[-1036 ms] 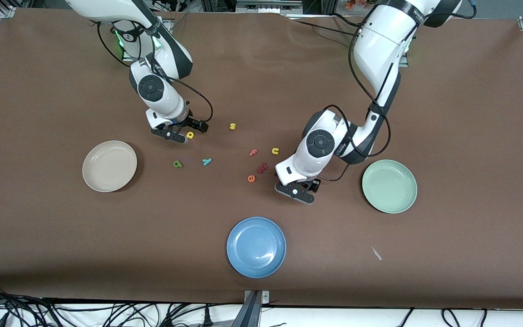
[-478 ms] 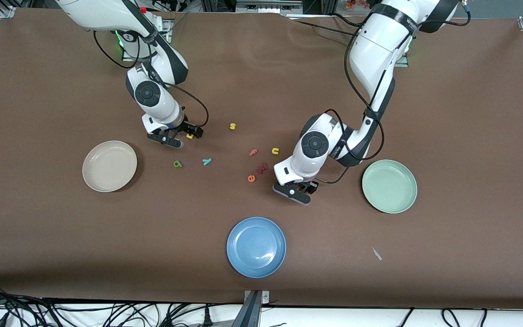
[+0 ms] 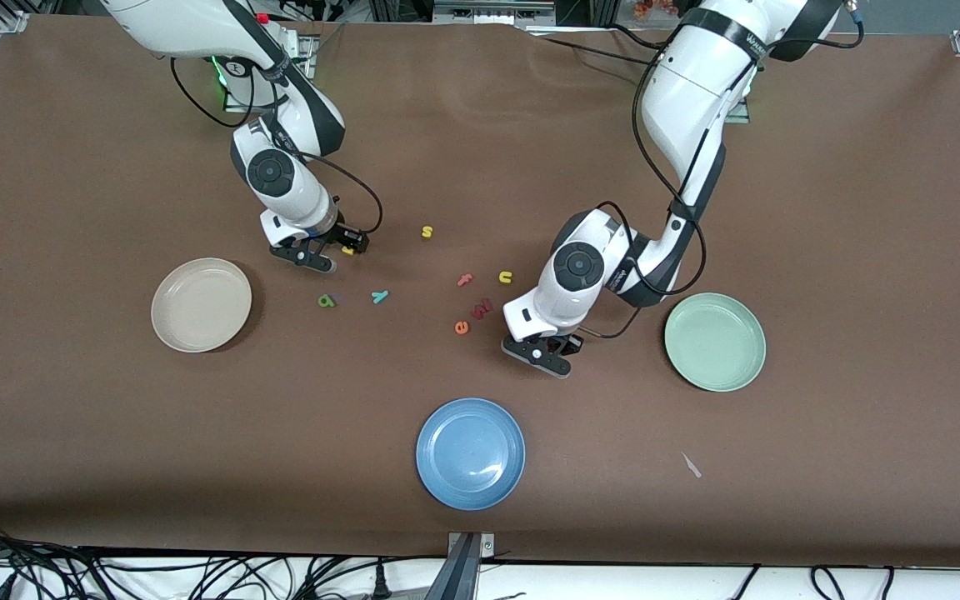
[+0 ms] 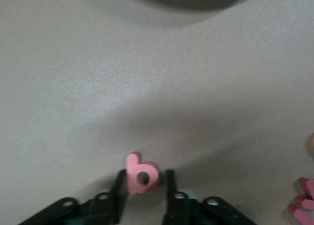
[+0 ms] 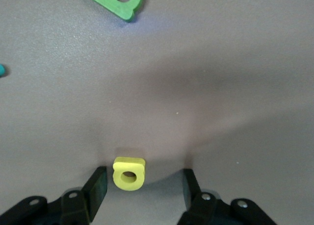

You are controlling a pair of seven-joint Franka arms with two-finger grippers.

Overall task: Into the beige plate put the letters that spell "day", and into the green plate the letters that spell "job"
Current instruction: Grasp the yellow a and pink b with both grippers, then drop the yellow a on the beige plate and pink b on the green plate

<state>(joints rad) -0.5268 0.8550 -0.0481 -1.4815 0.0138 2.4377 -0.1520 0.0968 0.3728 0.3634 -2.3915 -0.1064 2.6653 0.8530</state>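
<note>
1. The left gripper [image 4: 143,186] is down at the desk [image 3: 822,208], between the orange e [image 3: 462,327] and the green plate [image 3: 715,342]. In the left wrist view its fingers [image 4: 119,188] are closing around the pink b [image 4: 141,173], not yet touching it on both sides.
2. The right gripper [image 5: 142,188] is low at the desk near the beige plate [image 3: 201,304]. Its fingers [image 5: 96,185] stand spread around the yellow d [image 5: 128,173]; one finger is just beside the letter, the other is apart from it.
3. The dark green a [image 3: 327,301] and the teal y [image 3: 379,296] lie on the desk nearer the front camera than the right gripper, beside each other but apart.
4. The beige plate sits toward the right arm's end of the desk, the green plate toward the left arm's end.
5. The blue plate [image 3: 470,452] lies nearest the front camera, between the two other plates.
6. A yellow s [image 3: 427,232], a salmon f [image 3: 465,280] and a yellow u [image 3: 505,277] lie between the arms.
</note>
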